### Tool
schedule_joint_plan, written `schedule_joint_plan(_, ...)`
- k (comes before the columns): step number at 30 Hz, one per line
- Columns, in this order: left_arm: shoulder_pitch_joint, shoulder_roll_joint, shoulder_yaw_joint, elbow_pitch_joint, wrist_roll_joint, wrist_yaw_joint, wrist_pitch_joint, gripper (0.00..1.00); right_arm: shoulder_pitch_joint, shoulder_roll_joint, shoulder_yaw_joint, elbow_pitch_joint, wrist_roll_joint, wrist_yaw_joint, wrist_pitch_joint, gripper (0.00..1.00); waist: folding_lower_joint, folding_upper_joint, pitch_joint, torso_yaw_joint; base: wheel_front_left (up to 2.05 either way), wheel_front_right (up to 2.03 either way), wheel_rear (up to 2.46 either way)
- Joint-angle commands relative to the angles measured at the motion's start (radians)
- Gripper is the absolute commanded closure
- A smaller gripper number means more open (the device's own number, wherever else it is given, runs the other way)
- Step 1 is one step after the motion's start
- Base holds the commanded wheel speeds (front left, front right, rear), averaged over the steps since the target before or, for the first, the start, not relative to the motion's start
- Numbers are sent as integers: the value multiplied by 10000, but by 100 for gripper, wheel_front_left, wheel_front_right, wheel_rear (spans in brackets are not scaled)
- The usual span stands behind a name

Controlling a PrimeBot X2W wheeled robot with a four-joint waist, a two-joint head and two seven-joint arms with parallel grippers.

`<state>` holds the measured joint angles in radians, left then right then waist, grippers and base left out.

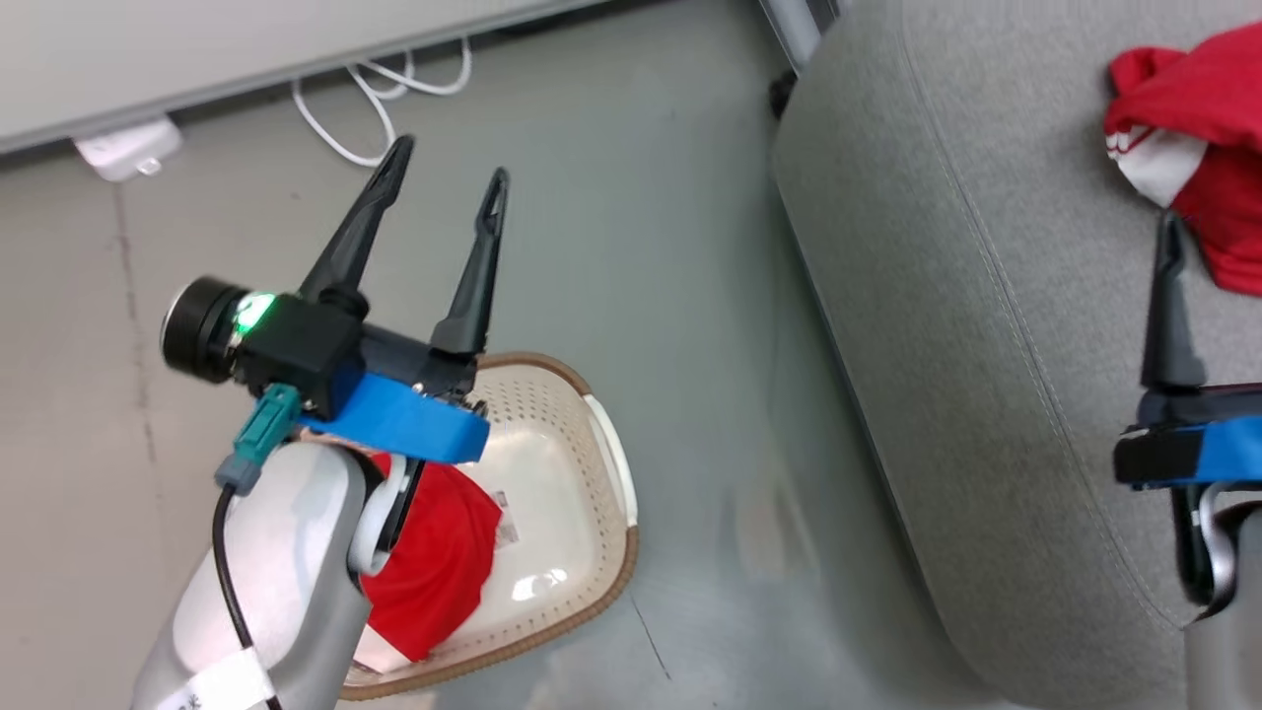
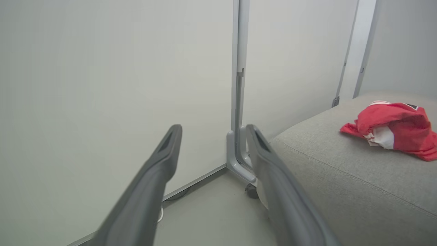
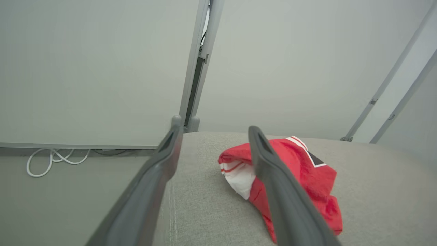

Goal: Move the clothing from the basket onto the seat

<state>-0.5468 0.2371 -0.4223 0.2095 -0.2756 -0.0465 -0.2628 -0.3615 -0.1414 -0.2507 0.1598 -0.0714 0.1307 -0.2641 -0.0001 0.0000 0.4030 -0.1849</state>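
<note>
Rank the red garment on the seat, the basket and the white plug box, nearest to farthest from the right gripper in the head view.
1. Red garment, on the seat, close by.
2. Basket, left, on the floor.
3. White plug box, far left by the wall.

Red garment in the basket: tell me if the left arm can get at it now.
Probably yes: the garment lies uncovered in the basket beneath the open left gripper, which must tip down.

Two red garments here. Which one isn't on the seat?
The red garment lying in the basket, partly hidden by the left forearm. The other red garment lies crumpled on the grey seat.
</note>
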Motion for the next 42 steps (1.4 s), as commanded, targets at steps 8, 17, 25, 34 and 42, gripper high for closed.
schedule_joint_plan(8,1509,-580,1628,389,325,-212,-31,0,903,223,1005,-518,291,1,-7,0,1,0,-1666,1381,0,0,0)
schedule_joint_plan(17,2761,-1067,2812,554,811,-504,-31,0,1657,440,1685,-556,643,1,-7,0,1,0,-2507,2178,0,0,0)
schedule_joint_plan(25,3744,-1413,3460,403,1086,-728,-31,0,2404,677,1741,-379,1104,1,-6,0,1,0,-3163,2607,0,0,0)
schedule_joint_plan(34,4455,-1643,3770,473,1270,-843,-31,0,3232,866,1791,-42,1497,1,-6,0,1,0,-3722,2932,0,0,0)
schedule_joint_plan(42,4723,-1748,3825,561,1340,-870,-31,0,3634,907,1837,179,1678,1,-6,0,1,0,-3910,3032,0,0,0)
